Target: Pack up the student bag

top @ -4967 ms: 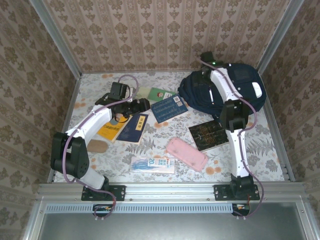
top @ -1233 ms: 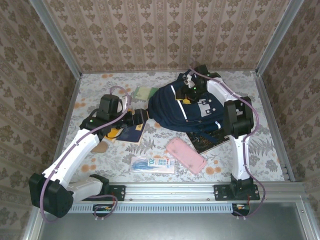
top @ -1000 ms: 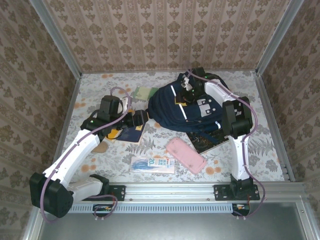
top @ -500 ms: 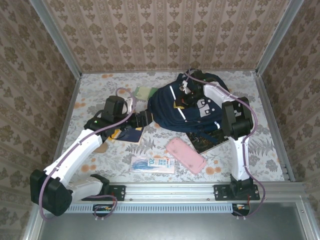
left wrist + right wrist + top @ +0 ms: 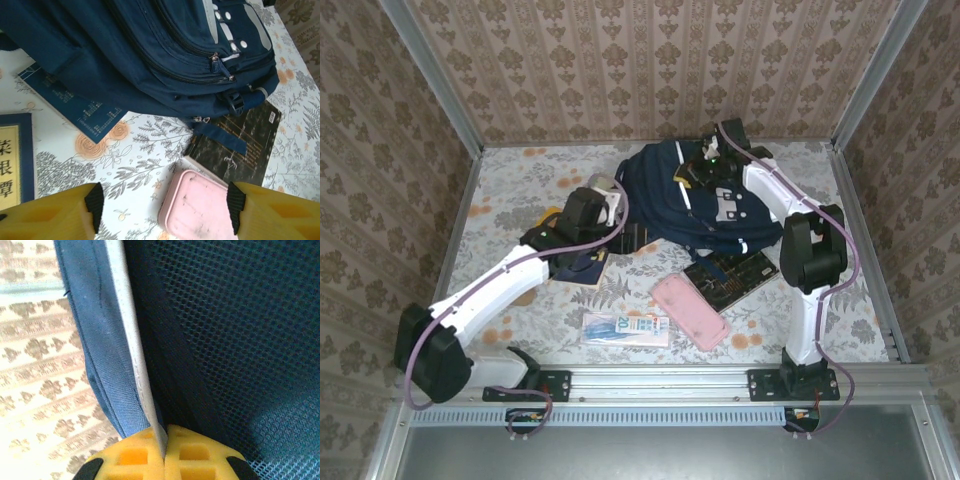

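Dragged out of the far right corner, the student bag now lies mid-table with its near edge over a blue book, and our left arm has swung in toward it. The right gripper is clamped tight on the bag's far edge. From its wrist we see the yellow fingers pinching a white-piped seam, with blue fabric to the left of the grip and dark mesh to the right. The left gripper hangs with its fingers spread and nothing between them. The bag is just ahead of it, and a pink pencil case lies on the table below it.

We judge the step in hand to be opening the bag. The right grip should hold the seam steady while the left closes on the zip pull ahead of it and draws along the track, not across it.

As for contents, the zips facing the left wrist look shut, and we cannot tell whether the mesh is lining or back panel. Nothing shows inside. The pencil case, a black book partly under the bag and a navy-and-yellow book all lie on the table, unpacked.
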`<action>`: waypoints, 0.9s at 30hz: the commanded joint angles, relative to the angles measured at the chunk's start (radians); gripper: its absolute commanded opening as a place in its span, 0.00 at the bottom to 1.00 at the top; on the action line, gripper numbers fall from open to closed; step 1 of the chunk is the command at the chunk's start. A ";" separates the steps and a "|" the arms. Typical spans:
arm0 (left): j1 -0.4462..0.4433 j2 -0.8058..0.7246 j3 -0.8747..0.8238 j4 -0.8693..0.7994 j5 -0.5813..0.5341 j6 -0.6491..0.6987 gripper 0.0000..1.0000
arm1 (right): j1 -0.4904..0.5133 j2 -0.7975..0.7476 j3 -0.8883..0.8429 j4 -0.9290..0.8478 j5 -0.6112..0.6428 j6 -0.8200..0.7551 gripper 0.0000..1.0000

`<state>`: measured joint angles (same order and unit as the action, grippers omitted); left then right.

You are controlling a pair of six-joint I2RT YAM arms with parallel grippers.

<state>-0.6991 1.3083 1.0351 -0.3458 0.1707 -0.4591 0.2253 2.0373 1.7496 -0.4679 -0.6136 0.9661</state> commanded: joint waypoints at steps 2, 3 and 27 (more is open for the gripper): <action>-0.041 0.067 0.037 0.076 -0.068 0.056 0.63 | -0.004 -0.069 0.091 0.038 0.032 0.198 0.00; -0.048 0.088 0.040 0.095 -0.069 0.066 0.63 | -0.006 -0.069 0.109 0.021 0.035 0.203 0.00; -0.037 0.275 -0.141 0.711 0.206 0.488 0.62 | -0.073 -0.103 0.196 -0.007 -0.163 0.354 0.00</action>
<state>-0.6998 1.5970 0.9615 0.2737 0.3805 -0.1146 0.1532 2.0361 1.9141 -0.5076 -0.6903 1.2560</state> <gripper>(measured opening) 0.617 0.064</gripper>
